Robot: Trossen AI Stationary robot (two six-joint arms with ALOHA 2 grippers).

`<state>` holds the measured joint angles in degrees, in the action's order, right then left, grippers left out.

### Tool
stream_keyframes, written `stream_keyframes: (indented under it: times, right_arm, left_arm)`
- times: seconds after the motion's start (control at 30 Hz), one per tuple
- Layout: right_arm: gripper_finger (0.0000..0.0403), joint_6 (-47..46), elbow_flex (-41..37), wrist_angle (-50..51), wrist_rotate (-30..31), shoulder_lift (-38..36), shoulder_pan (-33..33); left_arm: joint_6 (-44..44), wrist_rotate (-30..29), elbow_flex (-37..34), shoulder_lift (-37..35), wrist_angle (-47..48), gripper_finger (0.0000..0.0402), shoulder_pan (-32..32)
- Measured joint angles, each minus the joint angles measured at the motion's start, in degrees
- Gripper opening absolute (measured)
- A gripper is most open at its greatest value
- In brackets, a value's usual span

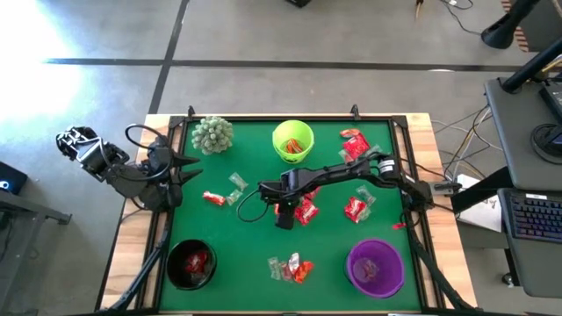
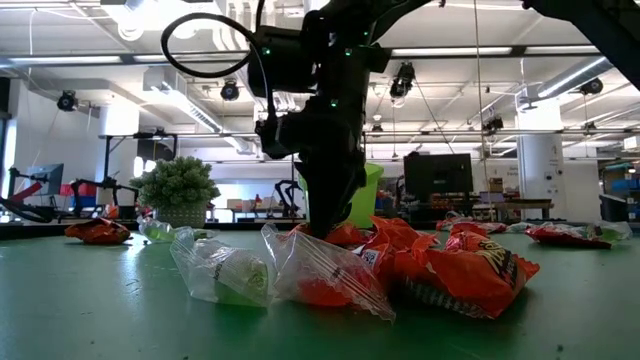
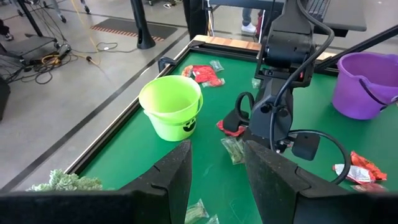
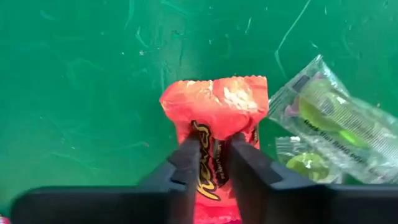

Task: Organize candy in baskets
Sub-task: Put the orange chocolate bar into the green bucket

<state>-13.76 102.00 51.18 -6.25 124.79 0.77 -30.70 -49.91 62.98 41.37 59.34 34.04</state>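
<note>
With the right pincer [image 4: 213,158] clamped on an orange candy [image 4: 214,124] at mid-table, slip risk judged high. Grip sits across the middle of the wrapper; glossy foil, likely slick, could pull free on lift. Packet extends on both sides of the fingers [image 4: 186,163], so swing or twist in transit possible. Clear-wrapped sweets [image 4: 329,112] lie just beside, one close to the orange packet; could snag or drag along. More orange packets [image 1: 306,211] heaped near the pincer [image 1: 285,213] in the high view, so a double pick cannot be excluded.

Left pincer [image 3: 216,163] apart, holding nothing, parked at the left table edge, well clear of the work.

Materials: green felt-like table [image 1: 246,237], matte, faint scuffs. Baskets round, smooth plastic: lime green basket [image 1: 292,142] at the far side with something orange inside, black basket [image 1: 190,264] at the near left holding red candy, purple basket [image 1: 376,267] at the near right. Wrappers thin, crumpled, pillow-shaped with crimped ends. Spiky pale plant [image 1: 212,134] at the far left.
</note>
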Motion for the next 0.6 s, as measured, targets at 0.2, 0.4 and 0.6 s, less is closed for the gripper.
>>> stream_keyframes:
  times: [0.2, 0.4, 0.6]
  right_arm:
    - [0.0011, -3.2, 0.0, 0.4, -0.9, -0.2, 0.0]
    - [0.0009, -6.2, -0.3, 1.1, -3.3, -2.5, 0.0]
    - [0.0009, -9.6, 1.4, 1.4, -2.7, -7.8, -0.7]
  left_arm:
    - [0.2, 0.0, 0.0, 0.0, 0.0, 0.0132, 0.0]
    - [0.2, 0.0, 0.0, 0.0, 0.0, 0.0132, 0.0]
    - [0.2, 0.0, 0.0, 0.0, 0.0, 0.0132, 0.0]
